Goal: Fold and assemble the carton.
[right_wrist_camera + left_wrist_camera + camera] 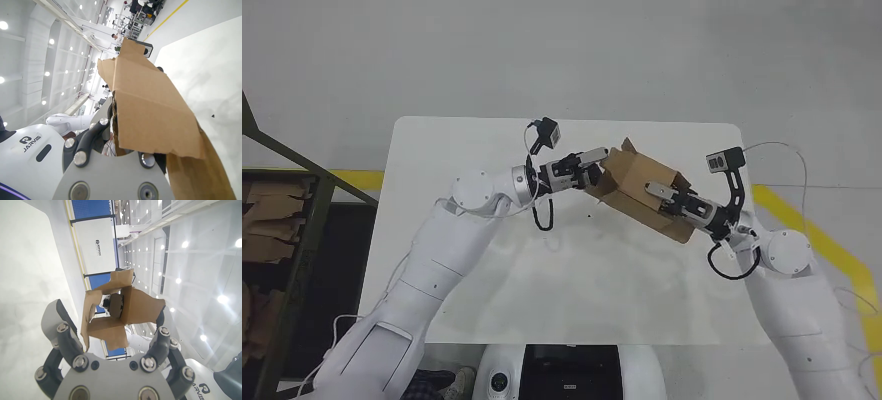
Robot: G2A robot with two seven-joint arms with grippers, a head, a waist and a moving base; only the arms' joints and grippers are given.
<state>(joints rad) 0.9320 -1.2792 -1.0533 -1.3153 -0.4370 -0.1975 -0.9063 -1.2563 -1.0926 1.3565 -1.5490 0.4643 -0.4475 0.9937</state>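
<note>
A white table (492,290) stands on a grey floor marked with a yellow line (360,180). A rack of flat cardboard (272,215) sits off its left edge. Both arms bend inward and meet at the carton (637,185), which is over the table near its far edge. The left claw (592,160) is spread around one end flap. The right claw (674,203) pinches the carton's opposite wall.
</note>
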